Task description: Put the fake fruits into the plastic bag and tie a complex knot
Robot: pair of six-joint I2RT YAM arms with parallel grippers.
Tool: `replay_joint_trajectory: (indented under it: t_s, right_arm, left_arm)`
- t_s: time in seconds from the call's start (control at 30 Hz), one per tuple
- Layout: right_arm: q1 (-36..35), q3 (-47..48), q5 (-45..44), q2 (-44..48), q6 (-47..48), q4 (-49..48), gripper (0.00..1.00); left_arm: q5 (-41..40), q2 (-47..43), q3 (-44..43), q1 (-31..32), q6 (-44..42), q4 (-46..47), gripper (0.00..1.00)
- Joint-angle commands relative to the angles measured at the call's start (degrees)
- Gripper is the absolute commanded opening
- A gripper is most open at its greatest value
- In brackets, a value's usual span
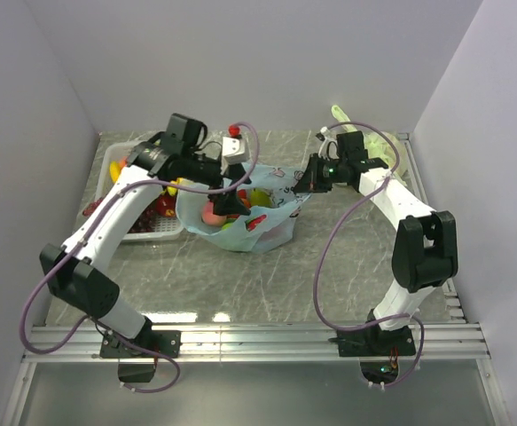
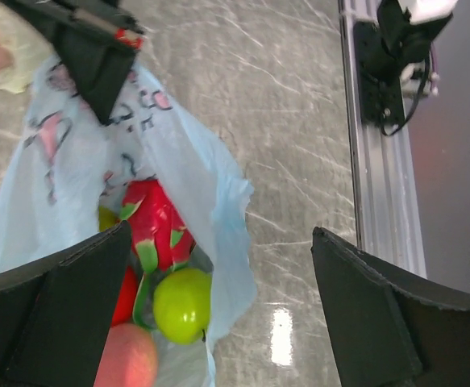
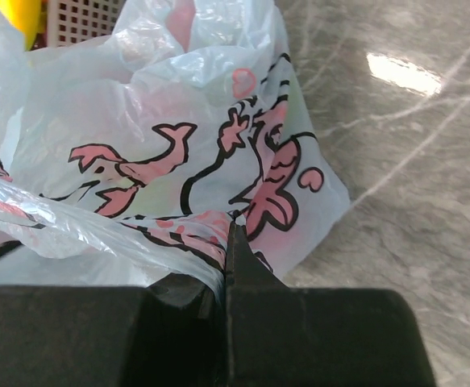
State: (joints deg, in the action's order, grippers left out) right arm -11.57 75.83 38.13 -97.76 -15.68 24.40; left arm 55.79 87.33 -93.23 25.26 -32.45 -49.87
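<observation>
The left gripper (image 2: 218,238) is spread wide over the upturned mouth of the plastic bag (image 1: 256,229) — thin, crinkled, light blue, fish-printed — set mid-way on the marble table (image 1: 329,266) beside a white basket (image 1: 165,229). Its rim is pinched between the right gripper (image 3: 228,242) fingers. Glossy fake fruits (image 2: 182,305) are seen inside.

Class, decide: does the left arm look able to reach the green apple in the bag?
Probably yes: the left gripper hangs open over the plastic bag, the green apple lies uncovered below, and the right gripper pinches the bag's rim.
</observation>
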Motion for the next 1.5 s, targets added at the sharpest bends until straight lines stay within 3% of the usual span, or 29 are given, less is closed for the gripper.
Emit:
replay_joint_trajectory:
  t_s: [0.0,0.13,0.23,0.3,0.37,0.43,0.53,0.57,0.67,0.73,0.8,0.9,0.93,1.03,1.27,1.37,1.47]
  right_arm:
    - [-0.9,2.0,1.1,0.6,-0.8,-3.0,0.00]
    - [-1.3,0.3,0.5,2.4,-0.5,-3.5,0.00]
    - [-1.5,-0.9,0.2,3.4,-0.5,-4.2,0.00]
    - [-1.4,-1.3,-0.2,3.9,-0.5,-4.8,0.00]
    - [-1.5,-1.7,-0.5,4.1,-0.5,-5.2,0.00]
    - [-1.5,-1.7,-0.7,3.9,-0.5,-5.9,0.00]
    - [-1.7,-1.4,-0.7,3.4,-0.9,-7.2,0.00]
    - [-1.7,-1.1,-0.7,3.2,-1.0,-7.5,0.00]
    - [-2.1,-0.1,-0.7,2.3,-1.1,-9.0,0.00]
    - [-2.7,1.5,-0.6,1.3,-0.9,-9.9,0.05]
    - [-2.9,2.6,-1.0,0.9,-0.8,-11.2,0.18]
    - [-1.9,3.8,-0.2,2.6,-1.2,-13.7,0.47]
    - [-0.2,3.6,0.2,3.5,-0.9,-14.3,0.68]
    - [4.6,1.0,0.4,9.6,2.5,-16.5,0.92]
    - [15.0,-10.3,9.5,28.8,9.4,-22.3,0.97]
    - [15.0,-16.9,11.8,36.5,12.5,-24.7,0.98]
    - [14.2,-26.1,13.5,43.5,12.6,-36.7,1.00]
  left_arm:
    - [-1.5,3.8,-2.1,3.2,-5.9,-5.7,0.98]
    - [-7.1,2.8,2.0,3.7,-2.7,2.5,0.99]
    - [-8.0,3.8,1.7,4.5,-7.3,-1.0,0.98]
    - [-8.0,5.9,0.3,4.9,-9.6,-7.4,0.90]
    - [-7.7,7.6,-0.7,5.1,-10.5,-11.3,0.74]
    - [-6.1,8.0,-2.3,5.2,-11.7,-12.6,0.65]
    - [-5.9,7.9,-2.8,7.3,-11.2,-11.0,0.40]
    - [-6.2,8.2,-3.1,8.0,-11.1,-10.7,0.25]
    - [-3.9,10.7,-7.7,9.9,-11.9,-12.9,0.01]
    - [1.1,11.3,-12.3,10.3,-6.0,-9.5,0.00]
    - [5.7,11.0,-14.5,11.0,2.3,-1.2,0.00]
    - [7.0,10.0,-13.4,13.1,11.6,8.4,0.00]
    - [7.1,10.2,-12.9,13.5,13.2,12.9,0.00]
    - [6.0,11.6,-12.7,13.9,17.9,17.4,0.00]
    - [-1.7,11.8,-8.6,14.0,37.5,37.3,0.00]
    - [-1.3,13.7,-10.1,14.0,40.1,38.4,0.00]
    - [-0.8,15.1,-12.1,14.0,38.9,35.7,0.00]
